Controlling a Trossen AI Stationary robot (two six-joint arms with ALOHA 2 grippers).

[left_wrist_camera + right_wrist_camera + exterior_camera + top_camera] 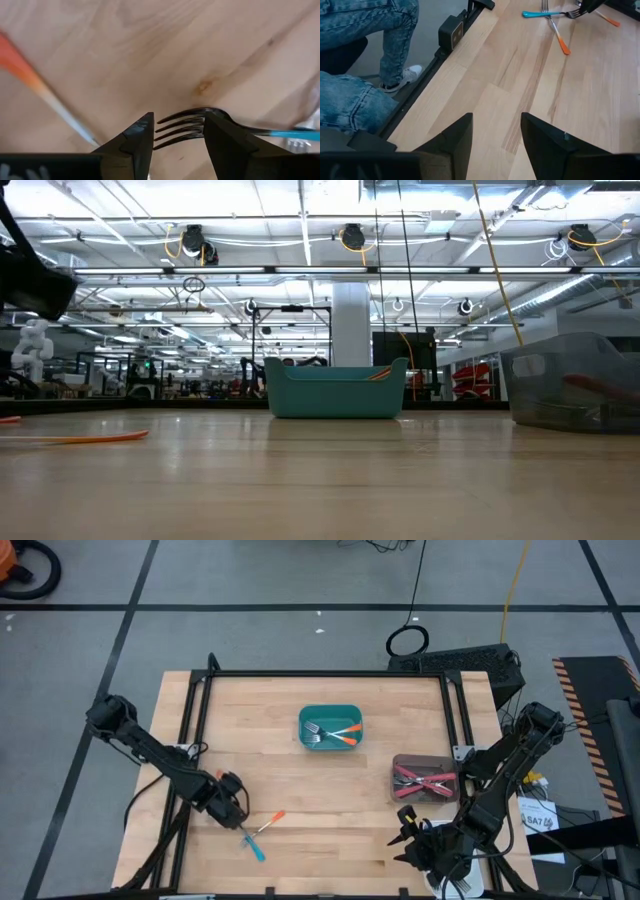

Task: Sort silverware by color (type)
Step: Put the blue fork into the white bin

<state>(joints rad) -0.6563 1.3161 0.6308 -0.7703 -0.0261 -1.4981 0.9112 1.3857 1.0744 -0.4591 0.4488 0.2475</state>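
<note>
My left gripper (pixel 177 131) is low over the pale wooden table (pixel 330 810), near its front left, its fingers spread apart on either side of the silver tines of the teal-handled fork (pixel 225 125) without pinching it; the fork lies flat on the boards. An orange-handled fork (pixel 267 824) lies crossing it there. The teal plastic bin (pixel 330 727) at mid-table holds forks with orange handles, and the clear grey bin (pixel 425 778) to the right holds red-handled forks. My right gripper (pixel 496 137) waits over the front right of the table, fingers parted and empty. A person in blue jeans (pixel 355 45) sits beside the table.
</note>
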